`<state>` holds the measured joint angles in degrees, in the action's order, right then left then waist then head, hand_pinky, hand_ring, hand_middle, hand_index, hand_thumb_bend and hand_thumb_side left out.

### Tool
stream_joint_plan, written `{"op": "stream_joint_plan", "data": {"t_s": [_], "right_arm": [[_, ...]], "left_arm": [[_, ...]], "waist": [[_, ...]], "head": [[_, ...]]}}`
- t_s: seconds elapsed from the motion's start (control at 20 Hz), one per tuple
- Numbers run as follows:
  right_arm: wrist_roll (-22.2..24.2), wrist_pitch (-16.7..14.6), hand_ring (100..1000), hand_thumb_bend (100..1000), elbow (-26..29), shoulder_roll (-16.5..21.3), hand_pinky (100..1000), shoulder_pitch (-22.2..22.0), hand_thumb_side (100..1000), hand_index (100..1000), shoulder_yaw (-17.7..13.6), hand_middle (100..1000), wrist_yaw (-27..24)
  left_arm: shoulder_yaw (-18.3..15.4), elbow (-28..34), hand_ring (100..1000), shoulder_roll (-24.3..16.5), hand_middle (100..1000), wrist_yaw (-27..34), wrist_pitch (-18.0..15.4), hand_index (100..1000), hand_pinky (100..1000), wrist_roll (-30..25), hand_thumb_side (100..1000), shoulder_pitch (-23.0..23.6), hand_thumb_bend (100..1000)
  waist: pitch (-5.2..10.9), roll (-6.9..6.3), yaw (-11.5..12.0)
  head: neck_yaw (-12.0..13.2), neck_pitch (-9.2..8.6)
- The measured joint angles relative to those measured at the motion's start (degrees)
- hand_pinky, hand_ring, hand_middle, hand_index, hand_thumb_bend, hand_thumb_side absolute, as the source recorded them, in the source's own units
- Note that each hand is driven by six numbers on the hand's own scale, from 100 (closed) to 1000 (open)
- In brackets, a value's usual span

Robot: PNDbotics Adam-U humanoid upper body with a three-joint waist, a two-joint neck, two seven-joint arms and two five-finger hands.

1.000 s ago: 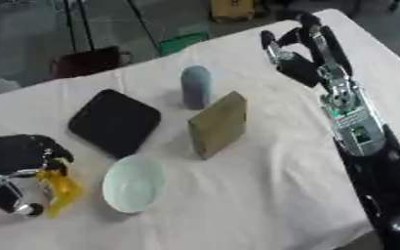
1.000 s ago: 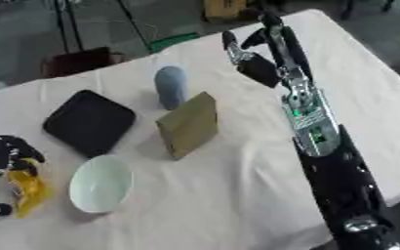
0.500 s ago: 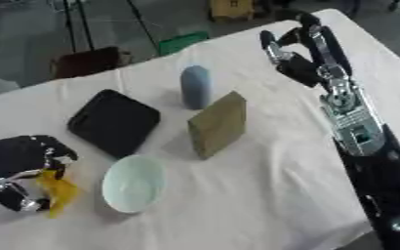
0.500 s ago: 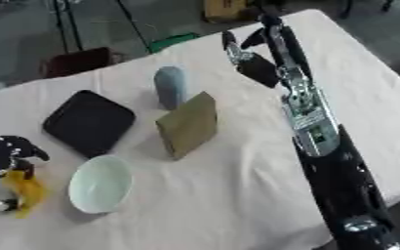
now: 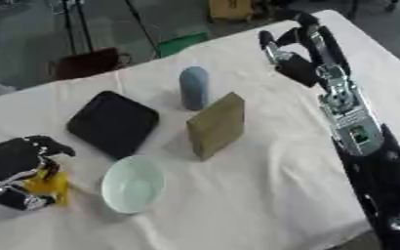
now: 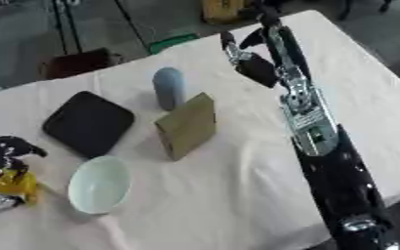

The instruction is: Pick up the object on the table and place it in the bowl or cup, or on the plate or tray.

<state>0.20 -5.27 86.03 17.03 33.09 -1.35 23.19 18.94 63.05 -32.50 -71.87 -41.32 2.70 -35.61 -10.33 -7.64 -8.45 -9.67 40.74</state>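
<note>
Only leftward: yellow object, into left hand (image 5: 15, 161)

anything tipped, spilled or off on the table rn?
Nothing spilled or damaged. The tan block stands on edge, tilted, between the blue cup and pale bowl. Black plate lies flat. The left robot hand is curled on a yellow object.

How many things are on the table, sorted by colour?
Black: 1, the square plate
Blue-grey: 1, the cup
Tan: 1, the block
Pale green: 1, the bowl
Yellow: 1, the object in the left hand
Total: 5
</note>
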Motion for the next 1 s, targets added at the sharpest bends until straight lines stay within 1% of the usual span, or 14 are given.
{"op": "stream_joint_plan", "data": {"t_s": [0.3,0.35,0.5,0.55,0.7,0.85,1.0], "right_arm": [[-0.05,0.02,567,307,0.0,0.0,693,0.0,534,859,-0.02,800,0.02],[-0.05,0.02,568,307,0.0,0.0,693,0.0,534,859,-0.02,800,0.02],[-0.05,0.02,568,306,0.0,-0.02,693,0.0,534,859,-0.01,801,0.02],[-0.04,0.02,568,306,0.0,-0.04,693,-0.01,534,859,-0.01,800,0.02],[-0.03,0.01,567,307,0.0,-0.09,693,-0.01,534,859,0.0,800,0.02],[0.0,-0.01,567,307,0.0,-0.17,693,0.2,535,859,0.06,800,0.02],[0.08,-0.08,567,307,0.0,-0.27,693,0.43,535,859,0.34,800,0.02]], "left_arm": [[-3.59,8.45,809,-1.83,775,7.63,5.99,434,846,-3.67,229,-2.07,393],[-3.99,9.73,811,-2.06,777,8.95,6.88,444,850,-4.53,228,-2.71,412],[-4.63,11.78,812,-2.13,778,11.12,9.24,451,851,-7.01,228,-5.71,423],[-4.67,11.79,813,-1.79,779,11.15,9.82,471,850,-7.69,238,-6.72,426],[-4.67,9.41,812,0.92,779,9.48,11.14,477,851,-9.03,244,-9.06,438],[-4.96,5.35,813,4.19,779,5.7,12.65,483,849,-8.76,253,-10.36,439],[-6.03,0.75,813,7.68,778,0.84,14.71,493,849,-7.11,254,-11.29,442]], "waist": [[0.01,0.01,-0.08],[0.01,0.01,-0.08],[0.1,0.01,-0.12],[0.18,0.01,-0.16],[0.31,0.02,-0.66],[0.29,0.17,-1.4],[0.11,0.3,-2.14]], "head": [[-0.13,-0.02],[-0.16,-0.02],[-0.19,-0.02],[-0.19,-0.03],[-0.03,-0.39],[0.07,-0.48],[0.35,-0.6]]}}
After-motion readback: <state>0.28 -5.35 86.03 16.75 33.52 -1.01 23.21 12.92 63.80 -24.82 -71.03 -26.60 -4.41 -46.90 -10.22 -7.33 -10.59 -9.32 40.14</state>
